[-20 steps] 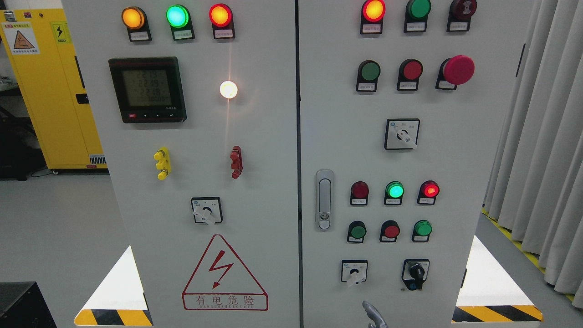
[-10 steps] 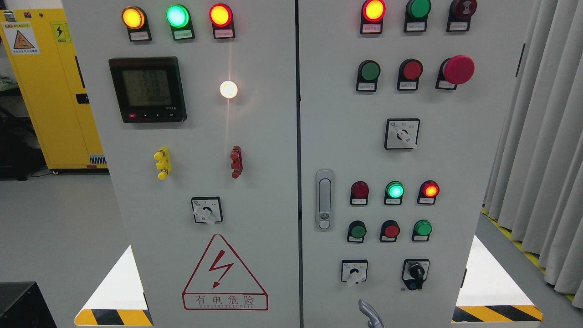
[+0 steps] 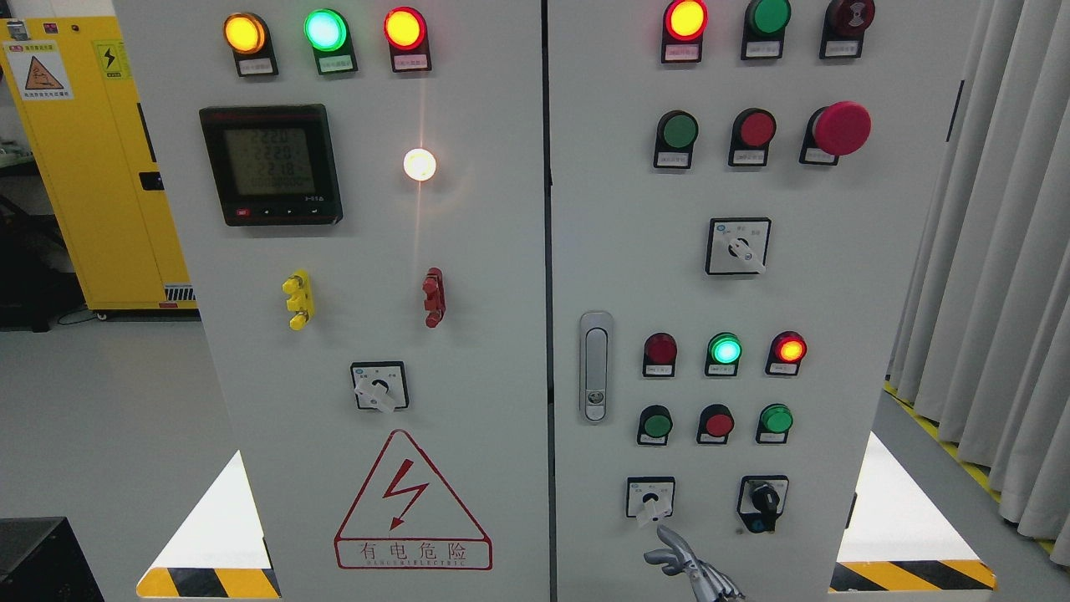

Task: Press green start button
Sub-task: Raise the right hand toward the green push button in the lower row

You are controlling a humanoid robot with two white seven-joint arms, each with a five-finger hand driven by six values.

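At the panel's (image 3: 836, 334) bottom edge, the right hand (image 3: 690, 568) has several fingers extended, loosely bent, holding nothing, likely aiming for the green button (image 3: 657, 424) low on the right door.

The hand (image 3: 690, 568) is cut off at the bottom edge, its arm unseen. Button labels (image 3: 674, 159) are too small to read.

Open air before cabinet (image 3: 836, 334); protruding mushroom button (image 3: 841, 128).
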